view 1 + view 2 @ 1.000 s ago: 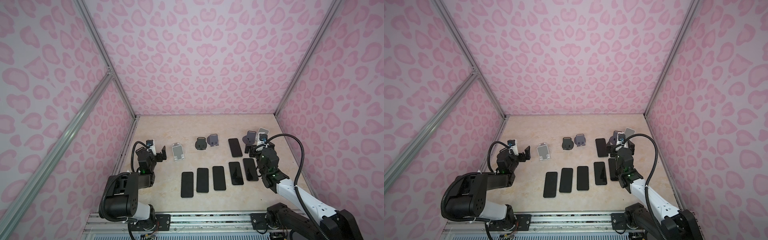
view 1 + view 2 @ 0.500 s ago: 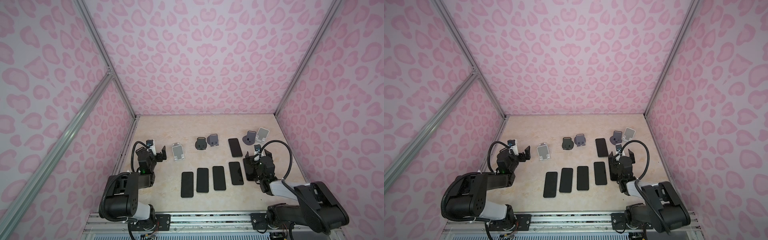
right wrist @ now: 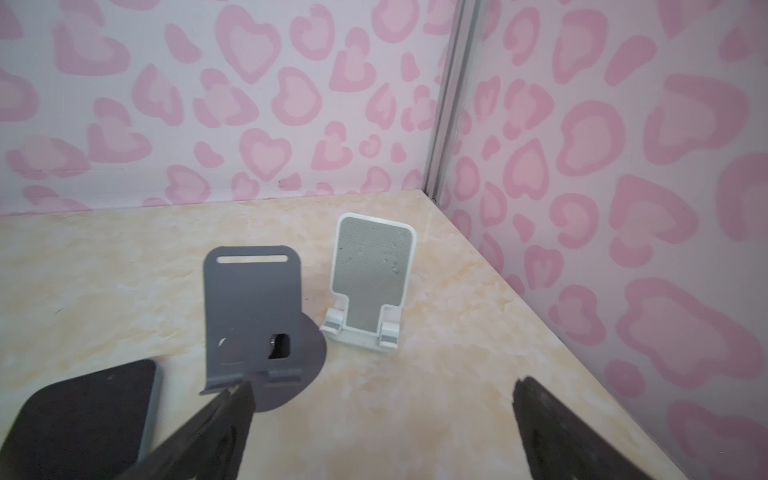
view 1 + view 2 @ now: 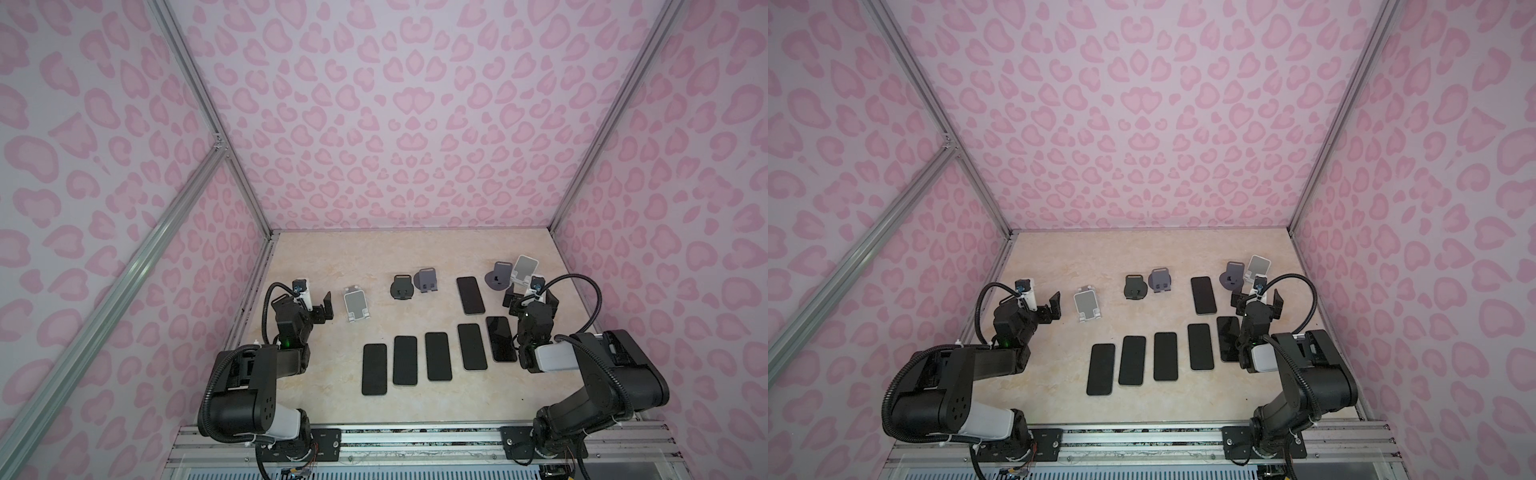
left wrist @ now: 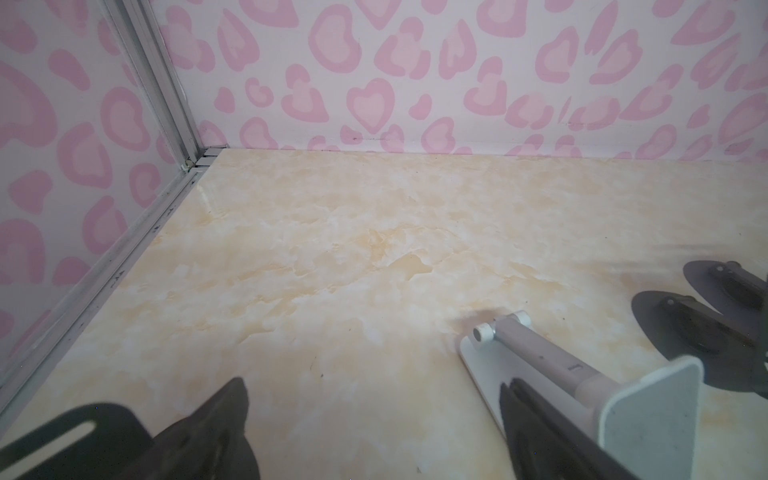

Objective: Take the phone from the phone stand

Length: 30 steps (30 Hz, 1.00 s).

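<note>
Several dark phones lie flat on the table, most in a row (image 4: 439,356) (image 4: 1165,355) and one farther back (image 4: 470,295) (image 4: 1203,295) (image 3: 83,415). All phone stands are bare: white (image 4: 356,305) (image 5: 540,365), black (image 4: 402,286), grey (image 4: 427,280), grey (image 4: 500,274) (image 3: 249,316) and white (image 4: 524,268) (image 3: 370,282). My left gripper (image 4: 321,311) (image 4: 1050,311) (image 5: 376,388) is open and empty beside the left white stand. In front of the right two stands my right gripper (image 4: 530,297) (image 4: 1257,302) (image 3: 383,385) hangs open, holding nothing.
Pink patterned walls close in the marble table (image 4: 374,257) on three sides, with metal frame posts in the back corners (image 3: 446,124) (image 5: 166,104). Both arm bases sit on the rail along the front edge (image 4: 415,436).
The right arm has folded back from a stretched-out pose toward its base, its gripper staying open near the right stands. The left arm and the phones have not moved.
</note>
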Available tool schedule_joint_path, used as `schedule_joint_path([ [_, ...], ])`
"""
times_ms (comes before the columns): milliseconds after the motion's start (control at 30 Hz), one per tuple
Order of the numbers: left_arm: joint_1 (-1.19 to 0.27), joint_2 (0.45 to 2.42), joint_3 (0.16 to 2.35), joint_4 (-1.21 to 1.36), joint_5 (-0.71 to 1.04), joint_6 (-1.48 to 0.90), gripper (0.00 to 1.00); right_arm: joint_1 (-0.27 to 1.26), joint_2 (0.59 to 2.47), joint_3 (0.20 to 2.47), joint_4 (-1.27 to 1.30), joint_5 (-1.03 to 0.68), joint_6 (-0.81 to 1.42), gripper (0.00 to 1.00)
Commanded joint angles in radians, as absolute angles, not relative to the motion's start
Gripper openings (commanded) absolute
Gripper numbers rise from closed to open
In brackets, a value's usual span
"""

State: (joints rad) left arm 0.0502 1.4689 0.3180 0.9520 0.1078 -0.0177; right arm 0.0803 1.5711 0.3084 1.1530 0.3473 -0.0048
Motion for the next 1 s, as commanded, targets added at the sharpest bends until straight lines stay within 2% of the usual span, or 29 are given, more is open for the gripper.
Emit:
schedule_joint_path([
  [0, 0.051, 1.471, 0.321, 0.995, 0.110, -0.018, 0.98, 0.065, 1.571, 0.315, 1.072, 0.310, 0.045, 1.00],
  [967, 0.051, 1.472, 0.320, 0.995, 0.110, -0.018, 0.98, 0.057, 1.570, 0.315, 1.074, 0.296, 0.047, 1.00],
])
